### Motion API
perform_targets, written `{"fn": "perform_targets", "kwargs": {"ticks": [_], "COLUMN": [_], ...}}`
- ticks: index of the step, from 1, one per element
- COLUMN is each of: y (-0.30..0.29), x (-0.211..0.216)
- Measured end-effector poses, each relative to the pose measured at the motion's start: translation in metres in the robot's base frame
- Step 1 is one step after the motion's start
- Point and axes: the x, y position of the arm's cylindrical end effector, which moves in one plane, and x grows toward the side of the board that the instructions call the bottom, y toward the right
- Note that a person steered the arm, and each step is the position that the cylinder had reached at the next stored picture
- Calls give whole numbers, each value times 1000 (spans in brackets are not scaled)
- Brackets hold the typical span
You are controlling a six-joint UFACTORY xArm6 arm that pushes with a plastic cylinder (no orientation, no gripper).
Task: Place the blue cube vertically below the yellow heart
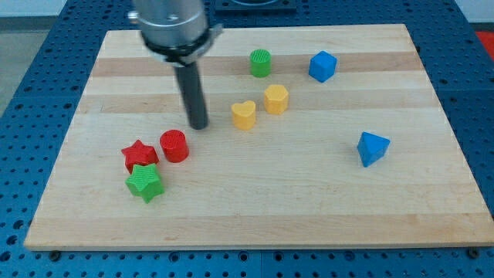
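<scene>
Arm (171, 23) cut off at view's top, upper part blurred

1. My arm comes in from the view's top, left of centre, and only its lower end shows: a chunky grey metal collar, cut off by the frame edge.
2. Out of that collar drops my straight dark rod, pretty much upright, leaning just a hair toward the view's right as it goes down.
3. My tip (199, 126) sits right at board level, left of centre and a bit above the middle.
</scene>
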Motion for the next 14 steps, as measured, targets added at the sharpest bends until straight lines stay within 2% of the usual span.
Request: {"fn": "perform_targets", "kwargs": {"ticks": [1, 2, 3, 5, 6, 7, 8, 9, 10, 11, 12, 13, 14], "y": [48, 62, 60, 147, 218, 296, 351, 318, 233, 178, 223, 295, 301], "x": [0, 2, 35, 132, 142, 124, 93, 85, 85, 85, 93, 82, 50]}}
